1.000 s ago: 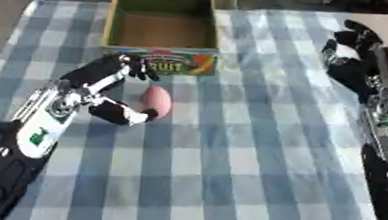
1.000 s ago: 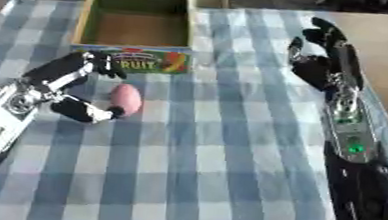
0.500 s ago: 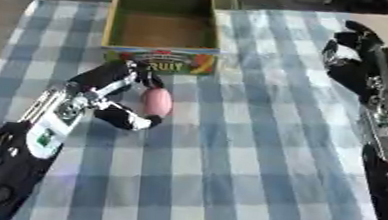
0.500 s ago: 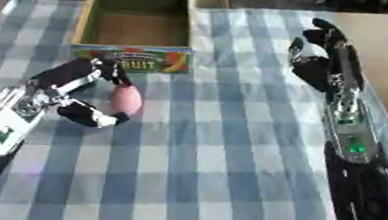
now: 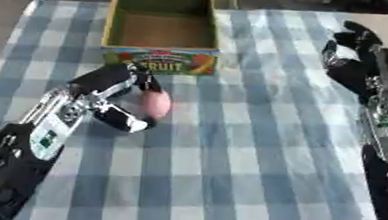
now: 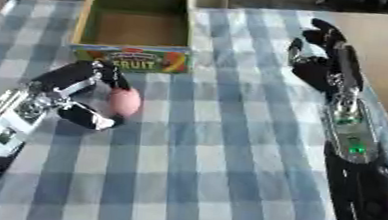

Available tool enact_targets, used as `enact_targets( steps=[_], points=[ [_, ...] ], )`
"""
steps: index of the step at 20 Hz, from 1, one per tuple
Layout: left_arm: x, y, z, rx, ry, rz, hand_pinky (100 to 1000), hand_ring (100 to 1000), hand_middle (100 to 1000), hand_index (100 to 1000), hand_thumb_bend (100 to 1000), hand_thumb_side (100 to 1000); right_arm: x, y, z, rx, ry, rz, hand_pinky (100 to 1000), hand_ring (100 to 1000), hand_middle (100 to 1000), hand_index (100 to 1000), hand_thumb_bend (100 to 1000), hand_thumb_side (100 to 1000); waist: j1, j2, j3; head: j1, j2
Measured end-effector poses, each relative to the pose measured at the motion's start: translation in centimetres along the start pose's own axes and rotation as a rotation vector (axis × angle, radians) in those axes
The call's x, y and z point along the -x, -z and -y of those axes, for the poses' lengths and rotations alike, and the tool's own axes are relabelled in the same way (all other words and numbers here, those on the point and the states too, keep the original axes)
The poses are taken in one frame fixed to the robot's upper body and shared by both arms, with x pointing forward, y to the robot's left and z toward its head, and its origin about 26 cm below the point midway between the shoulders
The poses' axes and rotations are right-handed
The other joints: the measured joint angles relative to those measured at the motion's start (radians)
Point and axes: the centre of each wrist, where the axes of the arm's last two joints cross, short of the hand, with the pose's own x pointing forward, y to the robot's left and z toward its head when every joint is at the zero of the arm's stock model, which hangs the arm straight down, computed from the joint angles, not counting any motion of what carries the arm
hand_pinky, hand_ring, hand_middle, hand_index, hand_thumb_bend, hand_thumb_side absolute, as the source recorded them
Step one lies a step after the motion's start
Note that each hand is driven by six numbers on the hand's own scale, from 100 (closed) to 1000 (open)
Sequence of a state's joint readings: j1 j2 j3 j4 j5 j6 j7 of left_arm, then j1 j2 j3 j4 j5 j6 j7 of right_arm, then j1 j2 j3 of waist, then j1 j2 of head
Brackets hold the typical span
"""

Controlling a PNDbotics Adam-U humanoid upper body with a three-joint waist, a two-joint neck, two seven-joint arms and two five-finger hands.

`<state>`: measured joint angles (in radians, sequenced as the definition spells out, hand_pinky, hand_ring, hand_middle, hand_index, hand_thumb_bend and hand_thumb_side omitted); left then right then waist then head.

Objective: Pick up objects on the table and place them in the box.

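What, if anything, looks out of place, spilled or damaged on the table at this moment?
Nothing stands out. The box sits upright and empty on the checked cloth, the left hand curls around the pink object, and the right hand rests open at the far right.

A blue-and-white checked cloth (image 5: 255,152) is covering most of the worktop (image 6: 386,63), whose bare tan surface is showing along the left and right sides. An open wooden box (image 5: 159,61) is sitting on the cloth toward the far edge, left of centre (its front panel is carrying a colourful fruit label). Just in front of the box, a pink egg-shaped object (image 5: 155,103) is lying on the cloth. The rest of the cloth, nearer and to the right, is lying flat with its check pattern uninterrupted.
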<state>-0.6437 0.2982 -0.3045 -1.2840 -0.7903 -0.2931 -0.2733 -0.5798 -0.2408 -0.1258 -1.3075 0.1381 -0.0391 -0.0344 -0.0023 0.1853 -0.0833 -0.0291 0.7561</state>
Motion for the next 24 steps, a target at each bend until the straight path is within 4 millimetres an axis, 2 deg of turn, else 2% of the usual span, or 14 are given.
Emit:
enact_targets(
  steps=[3,7,9,10,11,14,17,24],
  points=[
    [0.2,-0.1,0.0,-0.035,0.001,-0.021,629,568,559,689,399,127,0.0,0.0,0.0,0.000,0.000,0.000,523,860,722,890,100,100,0.000,0.000,0.000,0.000,0.000],
    [0.2,0.0,0.1,-0.089,-0.002,-0.042,580,510,494,629,305,114,0.0,0.0,0.0,-0.001,0.002,-0.001,524,860,722,890,100,100,-0.001,0.000,0.000,0.000,0.000],
    [0.2,0.0,0.1,-0.121,-0.004,-0.052,538,467,447,562,235,108,0.0,0.0,0.0,-0.001,0.003,-0.002,524,860,722,890,100,100,-0.001,0.000,0.000,-0.001,0.000],
    [0.3,0.0,0.0,-0.142,-0.006,-0.058,494,418,389,488,184,103,0.0,0.0,0.0,-0.002,0.003,-0.002,524,860,722,890,100,100,-0.001,0.000,0.000,-0.001,0.000],
    [0.3,0.0,0.0,-0.165,-0.011,-0.063,490,412,383,479,178,103,0.0,0.0,0.0,-0.002,0.003,-0.002,524,860,722,890,100,100,-0.001,0.000,0.000,-0.001,0.000],
    [0.4,-0.1,-0.1,-0.238,-0.034,-0.078,425,331,292,367,126,100,0.0,0.0,0.0,-0.002,0.003,-0.002,524,860,722,891,100,100,-0.001,0.000,0.000,-0.001,0.000],
    [0.3,-0.2,-0.5,-0.313,-0.063,-0.082,415,312,267,337,102,100,0.0,0.0,0.0,-0.002,0.003,-0.002,524,860,722,890,100,100,-0.001,0.000,0.001,-0.003,0.000],
    [-0.5,-0.5,-2.4,-0.435,-0.113,-0.054,432,324,277,348,110,100,0.0,0.0,0.0,-0.002,0.003,-0.002,524,860,721,891,100,100,0.000,0.000,0.003,-0.005,0.005]
  ],
)
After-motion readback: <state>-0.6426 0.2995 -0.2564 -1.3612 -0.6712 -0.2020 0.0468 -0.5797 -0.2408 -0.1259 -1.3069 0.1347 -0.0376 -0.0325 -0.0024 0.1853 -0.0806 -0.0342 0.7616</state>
